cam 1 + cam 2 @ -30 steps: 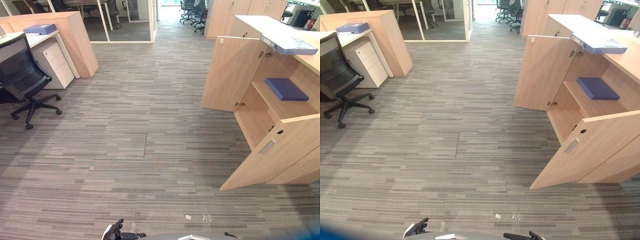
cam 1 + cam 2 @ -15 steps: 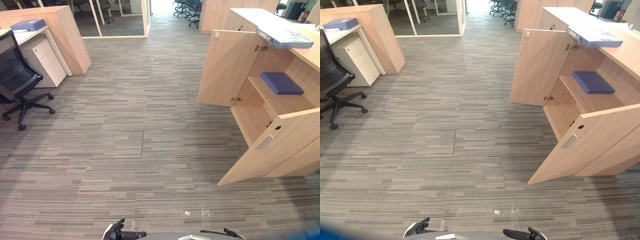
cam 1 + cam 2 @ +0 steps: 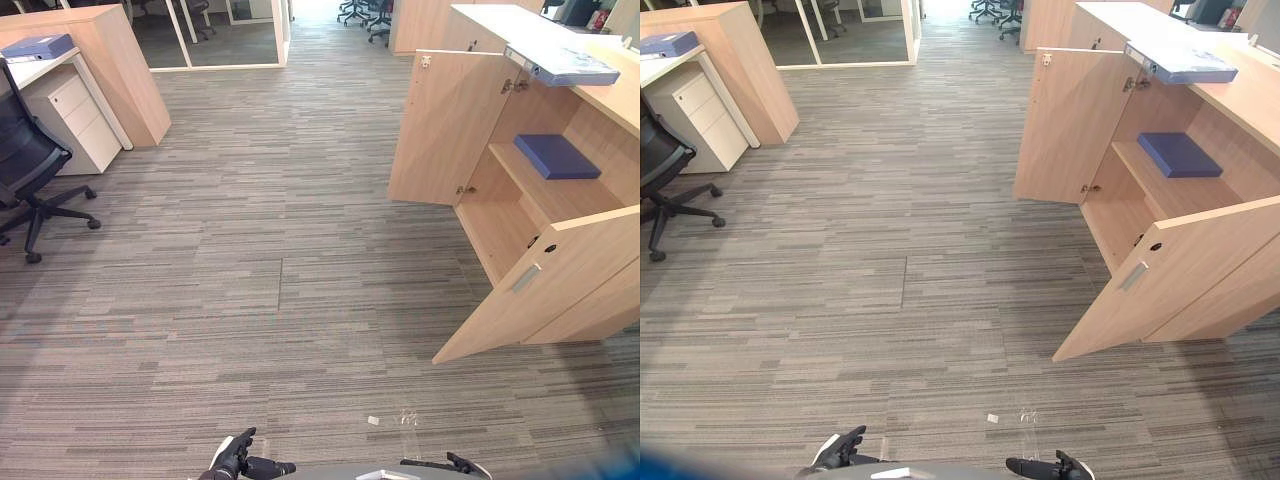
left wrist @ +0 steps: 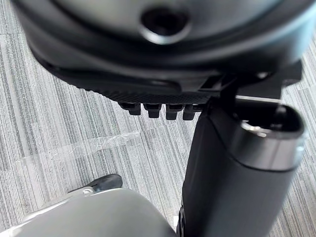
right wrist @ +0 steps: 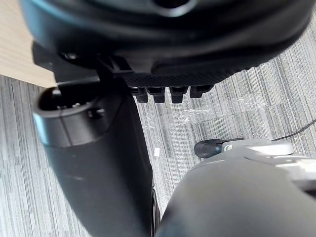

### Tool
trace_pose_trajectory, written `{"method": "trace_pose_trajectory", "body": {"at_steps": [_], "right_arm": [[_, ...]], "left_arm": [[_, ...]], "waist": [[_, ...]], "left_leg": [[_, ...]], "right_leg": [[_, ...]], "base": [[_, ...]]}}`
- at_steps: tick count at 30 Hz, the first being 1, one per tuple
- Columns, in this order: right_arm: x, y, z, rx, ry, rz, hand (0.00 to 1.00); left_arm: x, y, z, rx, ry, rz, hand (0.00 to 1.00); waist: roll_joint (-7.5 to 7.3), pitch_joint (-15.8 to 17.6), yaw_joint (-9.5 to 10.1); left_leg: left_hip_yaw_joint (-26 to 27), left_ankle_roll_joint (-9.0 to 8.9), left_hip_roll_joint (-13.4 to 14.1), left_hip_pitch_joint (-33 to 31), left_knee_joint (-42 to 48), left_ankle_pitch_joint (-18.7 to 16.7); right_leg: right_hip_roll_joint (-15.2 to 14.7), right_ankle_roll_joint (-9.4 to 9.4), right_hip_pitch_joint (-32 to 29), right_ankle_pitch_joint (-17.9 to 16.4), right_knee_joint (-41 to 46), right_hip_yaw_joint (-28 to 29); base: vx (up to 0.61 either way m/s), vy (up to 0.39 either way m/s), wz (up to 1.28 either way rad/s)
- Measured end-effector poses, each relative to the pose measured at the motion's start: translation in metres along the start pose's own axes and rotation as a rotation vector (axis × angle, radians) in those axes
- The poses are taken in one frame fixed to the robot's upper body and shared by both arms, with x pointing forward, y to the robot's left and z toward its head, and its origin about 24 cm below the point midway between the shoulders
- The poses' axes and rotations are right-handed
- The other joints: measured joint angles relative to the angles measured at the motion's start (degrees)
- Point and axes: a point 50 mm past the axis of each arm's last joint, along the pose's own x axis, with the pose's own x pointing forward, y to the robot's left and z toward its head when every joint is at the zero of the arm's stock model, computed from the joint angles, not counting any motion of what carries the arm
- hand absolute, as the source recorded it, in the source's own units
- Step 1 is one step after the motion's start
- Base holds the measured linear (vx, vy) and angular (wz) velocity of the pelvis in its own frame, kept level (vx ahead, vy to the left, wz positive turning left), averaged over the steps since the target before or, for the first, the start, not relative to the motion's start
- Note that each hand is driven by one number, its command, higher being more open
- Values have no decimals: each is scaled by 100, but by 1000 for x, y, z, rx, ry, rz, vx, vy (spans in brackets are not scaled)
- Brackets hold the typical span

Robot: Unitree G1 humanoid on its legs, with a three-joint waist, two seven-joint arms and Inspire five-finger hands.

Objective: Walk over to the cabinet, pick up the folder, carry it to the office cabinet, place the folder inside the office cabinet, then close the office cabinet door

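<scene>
The blue folder lies flat on the shelf inside the office cabinet; its doors stand open. The left robot hand and the right robot hand hang relaxed and hold nothing.

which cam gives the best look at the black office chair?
Left eye view: the office chair shows its mesh back and wheeled base, cropped just slightly by the frame edge. The right eye view cuts off much of the back, leaving mainly the base. Both wrist views face the carpet.
</scene>
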Motion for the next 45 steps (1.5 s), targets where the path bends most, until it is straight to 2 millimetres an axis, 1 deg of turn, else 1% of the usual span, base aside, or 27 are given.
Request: {"method": "trace_pose_trajectory", "body": {"at_steps": [8,10,12,13,15,16,18,20,21,22,24,26,27,29,30,31,32,34,35,36,37,39,40,42,43,44,45], "right_arm": [[0,1,2,-22,-1,5,100],[1,1,4,-12,-5,5,100],[1,-4,9,35,-18,-9,100],[1,-5,12,48,-26,-17,100],[2,-6,15,63,-36,-23,100],[2,-6,16,84,-41,-29,100],[2,-4,16,112,-42,-39,100],[2,-5,15,209,-43,-53,100],[2,-4,17,219,-47,-54,100],[2,-3,18,219,-50,-56,100],[2,-3,18,218,-54,-64,100],[1,-5,17,223,-53,-79,100],[1,-1,13,255,-41,-77,100],[2,13,6,327,-4,-52,100],[2,21,5,349,1,-27,100],[3,22,9,343,-8,-21,100],[3,21,11,343,-6,-20,100],[3,19,15,342,-25,-23,100],[3,19,19,340,-44,-22,100],[3,17,27,331,-76,-27,100],[4,16,37,311,-103,-33,100],[4,18,47,285,-133,-25,100],[4,21,57,275,-164,-13,100],[3,27,64,268,-190,7,100],[3,31,66,273,-200,18,100],[3,31,67,283,-201,23,100],[2,34,66,296,-199,32,100]], "left_arm": [[0,0,0,0,-1,-1,100],[0,2,3,-4,-15,6,100],[1,1,17,-21,-76,12,100],[2,1,21,-46,-94,17,100],[1,4,29,-113,-132,45,100],[0,6,34,-188,-164,71,100],[-4,11,31,-332,-178,122,100],[-6,12,24,-479,-166,165,100],[-7,12,20,-547,-161,182,100],[-10,11,14,-633,-155,207,100],[-12,9,9,-679,-145,228,100],[-13,10,4,-711,-127,264,100],[-13,12,2,-708,-119,276,100],[-15,19,-4,-672,-98,313,100],[-15,20,-8,-662,-79,321,100],[-14,22,-10,-650,-65,328,100],[-14,22,-12,-636,-54,331,100],[-14,23,-10,-624,-61,331,100],[-13,24,-8,-620,-66,329,100],[-13,24,-7,-610,-71,324,100],[-12,20,-3,-587,-81,305,100],[-10,17,0,-545,-84,284,100],[-8,15,6,-487,-92,255,100],[-2,11,22,-389,-118,210,100],[0,8,29,-345,-139,189,100],[1,6,33,-324,-147,177,100],[2,2,38,-279,-161,150,100]], "waist": [[-2,2,-1],[0,52,-15],[141,227,19],[215,307,21],[265,436,11],[241,596,19],[181,665,27],[139,688,61],[129,695,69],[96,709,83],[102,712,84],[141,687,119],[-5,629,185],[-268,326,277],[-322,202,297],[-392,194,277],[-414,187,218],[-474,142,177],[-494,151,150],[-504,133,74],[-422,175,27],[-319,206,33],[-227,318,0],[-98,534,-48],[-108,607,-95],[-92,641,-110],[-145,655,-117]], "left_leg": [[20,0,4,-8,22,-5],[40,-2,23,-271,540,-284],[115,-228,207,-792,1772,-906],[160,-592,343,-1050,2440,-1145],[157,-699,509,-1589,3682,-1138],[144,-740,605,-1963,4612,-884],[91,-612,658,-2441,5380,-1080],[-190,-604,624,-2780,4832,-1187],[-422,-542,614,-2876,4061,-1138],[-636,-570,661,-2896,2876,-855],[-652,-582,789,-2901,2035,-573],[-506,-675,989,-2808,1141,-223],[-151,-733,882,-2814,1408,421],[30,-638,473,-2864,1795,449],[190,-346,329,-2793,1848,387],[404,-35,116,-2503,1897,228],[494,119,-67,-2214,1872,80],[617,387,-473,-1469,1546,-154],[612,436,-567,-1275,1453,-185],[586,452,-718,-884,1205,-196],[475,478,-742,-381,827,-212],[472,482,-644,-142,594,-230],[406,478,-546,64,458,-232],[268,474,-411,399,362,-332],[184,469,-372,549,371,-453],[148,468,-373,604,371,-513],[109,455,-391,684,385,-651]], "right_leg": [[1,-17,-7,16,-3,23],[-1,-24,-29,10,1,41],[98,-139,-35,-86,66,34],[163,-195,-16,-124,114,-2],[235,-295,38,-196,195,-18],[254,-362,174,-293,268,-6],[192,-410,221,-432,455,25],[35,-334,246,-556,510,143],[-68,-271,273,-637,511,242],[-244,-131,298,-772,515,327],[-367,0,328,-939,550,405],[-605,275,507,-1302,641,510],[-945,335,652,-1533,667,565],[-1431,212,445,-1484,1091,629],[-1613,150,268,-1377,1465,648],[-1887,214,129,-1164,2045,682],[-2067,236,33,-916,2587,673],[-2461,-190,-575,-118,4543,649],[-2583,-389,-812,37,5232,544],[-2806,-565,-1163,124,6264,85],[-2862,-619,-1446,-261,6774,-629],[-2599,-386,-1713,-773,6656,-1007],[-2259,-21,-1838,-1134,6131,-1322],[-1576,174,-2050,-1394,4900,-1464],[-1295,196,-2156,-1327,4093,-1500],[-1218,215,-2206,-1235,3688,-1564],[-1165,120,-2226,-853,2837,-1785]], "base": [[-22,-6,-1],[-13,4,-2],[-40,23,-15],[-27,23,-17],[16,18,-12],[54,20,-10],[141,40,-14],[186,85,-25],[267,174,-36],[297,200,-35],[306,227,-24],[430,370,-33],[418,379,-47],[482,369,-68],[633,441,-78],[550,392,-52],[535,384,-33],[518,370,-10],[471,330,8],[502,314,15],[468,279,8],[291,135,-8],[228,59,0],[262,10,22],[237,-34,34],[248,-98,36],[252,-137,32]]}}
